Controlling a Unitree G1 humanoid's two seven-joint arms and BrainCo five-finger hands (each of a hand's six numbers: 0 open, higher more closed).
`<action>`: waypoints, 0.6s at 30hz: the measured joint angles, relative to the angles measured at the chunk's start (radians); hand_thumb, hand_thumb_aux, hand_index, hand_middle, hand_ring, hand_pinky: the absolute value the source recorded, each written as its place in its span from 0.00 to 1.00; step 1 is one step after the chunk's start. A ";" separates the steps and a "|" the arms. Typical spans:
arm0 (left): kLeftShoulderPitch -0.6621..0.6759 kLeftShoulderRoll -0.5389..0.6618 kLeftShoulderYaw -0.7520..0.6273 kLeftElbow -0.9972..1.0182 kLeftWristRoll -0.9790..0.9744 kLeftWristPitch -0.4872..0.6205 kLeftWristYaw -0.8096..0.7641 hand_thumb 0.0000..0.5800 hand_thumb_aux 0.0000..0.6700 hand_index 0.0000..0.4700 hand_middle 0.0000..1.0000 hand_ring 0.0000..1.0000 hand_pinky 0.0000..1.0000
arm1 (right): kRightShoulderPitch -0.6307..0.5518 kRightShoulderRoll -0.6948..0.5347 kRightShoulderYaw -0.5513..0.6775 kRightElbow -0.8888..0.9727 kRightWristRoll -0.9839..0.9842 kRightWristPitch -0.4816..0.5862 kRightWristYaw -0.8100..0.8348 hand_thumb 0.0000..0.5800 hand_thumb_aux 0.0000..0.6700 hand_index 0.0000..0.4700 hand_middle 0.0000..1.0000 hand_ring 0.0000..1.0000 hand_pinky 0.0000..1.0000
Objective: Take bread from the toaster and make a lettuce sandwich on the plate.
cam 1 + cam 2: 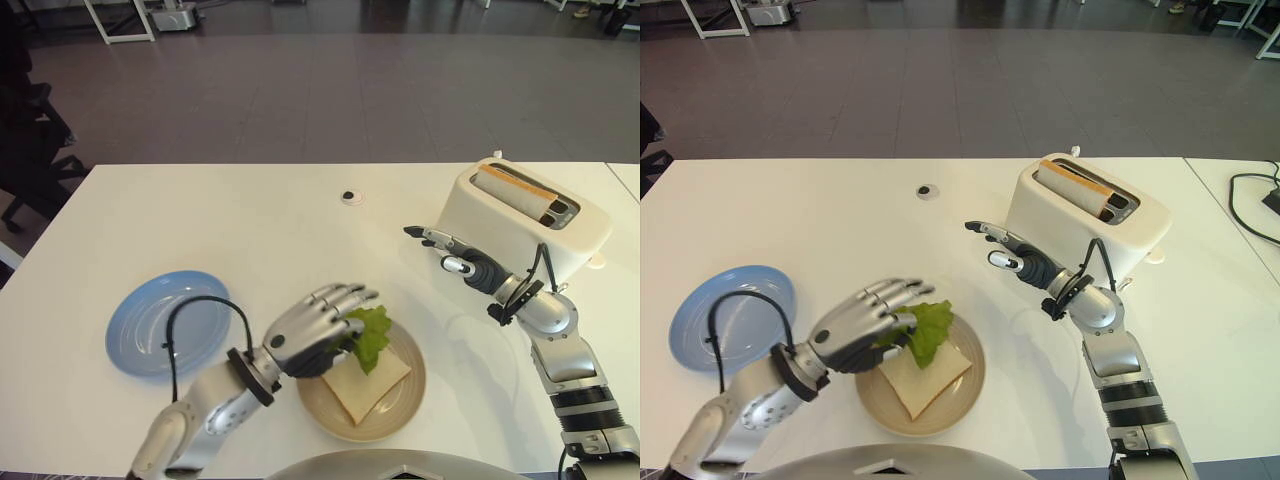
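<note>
So the left robot hand (305,335) is clamped on the lettuce leaf (375,333), right over the bread slice (375,387) on the tan plate (408,408) near the surface's front edge — right robot hand (460,258) spread open beside the toaster (500,228).

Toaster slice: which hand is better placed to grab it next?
Right. The right hand is open beside the toaster, near its bread slice; the left hand holds lettuce over the plate.

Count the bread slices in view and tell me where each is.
2. One slice lies on the tan plate, beneath the lettuce; one stands in the toaster. The toaster's second slot may hide another.
</note>
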 measured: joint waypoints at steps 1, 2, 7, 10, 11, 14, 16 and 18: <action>0.018 0.002 -0.018 0.021 0.026 -0.014 0.004 1.00 1.00 1.00 0.00 0.00 0.00 | -0.001 0.000 0.000 0.000 0.000 0.000 0.000 0.00 0.00 0.00 0.00 0.00 0.00; 0.027 0.005 -0.020 0.026 0.036 -0.015 0.008 1.00 1.00 1.00 0.00 0.00 0.00 | -0.001 0.000 0.000 0.000 0.000 0.000 0.000 0.00 0.00 0.00 0.00 0.00 0.00; 0.068 0.037 0.007 0.020 0.034 -0.036 0.028 1.00 1.00 1.00 0.00 0.00 0.00 | 0.000 0.000 0.001 0.000 0.000 -0.001 0.000 0.00 0.00 0.00 0.00 0.00 0.00; 0.083 0.039 0.016 0.006 0.034 -0.040 0.033 1.00 1.00 1.00 0.00 0.00 0.00 | 0.000 0.001 0.003 0.000 0.000 -0.001 0.000 0.00 0.00 0.00 0.00 0.00 0.00; 0.090 0.040 0.021 -0.007 0.035 -0.040 0.033 1.00 1.00 1.00 0.00 0.00 0.00 | 0.000 0.001 0.003 0.000 0.000 -0.001 0.000 0.00 0.00 0.00 0.00 0.00 0.00; 0.103 0.044 0.040 -0.028 0.034 -0.041 0.029 1.00 1.00 1.00 0.00 0.00 0.00 | 0.000 0.001 0.003 0.000 0.000 -0.001 0.000 0.00 0.00 0.00 0.00 0.00 0.00; 0.105 0.053 0.055 -0.040 0.034 -0.043 0.027 1.00 1.00 1.00 0.00 0.00 0.00 | 0.000 0.001 0.002 0.000 0.000 -0.001 0.000 0.00 0.00 0.00 0.00 0.00 0.00; 0.106 0.055 0.064 -0.053 0.032 -0.045 0.021 1.00 1.00 1.00 0.00 0.00 0.00 | 0.000 0.001 0.002 0.001 0.000 -0.001 0.000 0.00 0.00 0.00 0.00 0.00 0.00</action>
